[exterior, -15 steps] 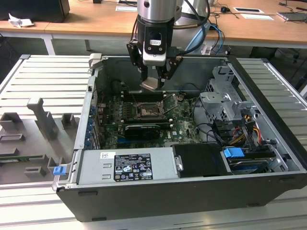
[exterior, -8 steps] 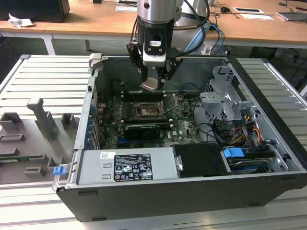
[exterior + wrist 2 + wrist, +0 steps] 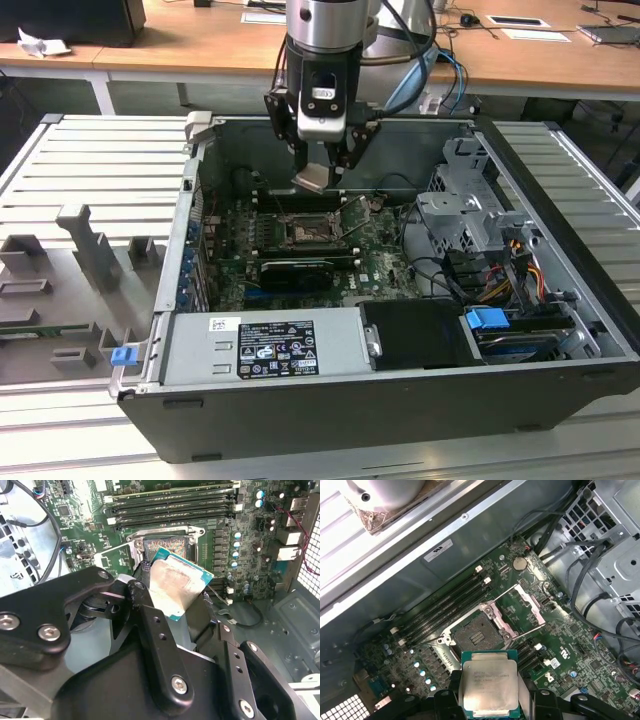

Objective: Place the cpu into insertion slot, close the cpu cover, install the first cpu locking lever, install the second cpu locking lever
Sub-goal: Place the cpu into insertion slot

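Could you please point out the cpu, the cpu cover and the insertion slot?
cpu [image 3: 489,682], first wrist view, middle of its metal face.
cpu cover [image 3: 532,600], first wrist view, rail of the open frame.
insertion slot [image 3: 476,636], first wrist view, centre of its contacts.

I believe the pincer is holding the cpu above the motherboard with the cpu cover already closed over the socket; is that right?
Not quite: the cpu cover is open, lying beside the empty socket, as the first wrist view shows. The pincer does hold the cpu above the motherboard.
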`<state>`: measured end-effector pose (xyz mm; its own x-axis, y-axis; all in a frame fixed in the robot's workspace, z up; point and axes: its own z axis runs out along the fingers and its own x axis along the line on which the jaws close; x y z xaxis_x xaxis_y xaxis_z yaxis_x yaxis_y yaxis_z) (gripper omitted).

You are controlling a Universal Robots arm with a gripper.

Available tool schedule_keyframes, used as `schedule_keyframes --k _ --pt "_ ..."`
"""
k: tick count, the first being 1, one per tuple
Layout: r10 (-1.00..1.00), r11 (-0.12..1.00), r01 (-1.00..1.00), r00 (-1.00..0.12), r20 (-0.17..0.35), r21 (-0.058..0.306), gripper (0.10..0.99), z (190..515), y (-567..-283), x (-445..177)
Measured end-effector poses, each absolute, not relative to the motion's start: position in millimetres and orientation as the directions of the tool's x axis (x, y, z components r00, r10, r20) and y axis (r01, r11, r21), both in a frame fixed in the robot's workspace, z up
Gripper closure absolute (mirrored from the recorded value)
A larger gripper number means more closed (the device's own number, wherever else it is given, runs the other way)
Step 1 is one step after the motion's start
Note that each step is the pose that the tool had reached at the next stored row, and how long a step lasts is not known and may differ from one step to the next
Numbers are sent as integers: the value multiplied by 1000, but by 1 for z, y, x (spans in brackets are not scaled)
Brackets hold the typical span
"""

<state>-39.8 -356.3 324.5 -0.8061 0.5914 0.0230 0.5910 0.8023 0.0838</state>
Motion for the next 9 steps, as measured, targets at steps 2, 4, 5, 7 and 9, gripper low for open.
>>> schedule_keyframes --k 2,4,5,7,9 --pt "591 802 591 -806 23 84 557 324 -356 -40" --pt "593 801 592 -805 23 84 557 324 -356 -40" --pt "594 800 594 -804 23 84 557 324 -356 -40" --pt "600 796 599 -800 23 84 557 323 -356 -40" --pt "626 776 625 -780 23 84 557 323 -356 -40"
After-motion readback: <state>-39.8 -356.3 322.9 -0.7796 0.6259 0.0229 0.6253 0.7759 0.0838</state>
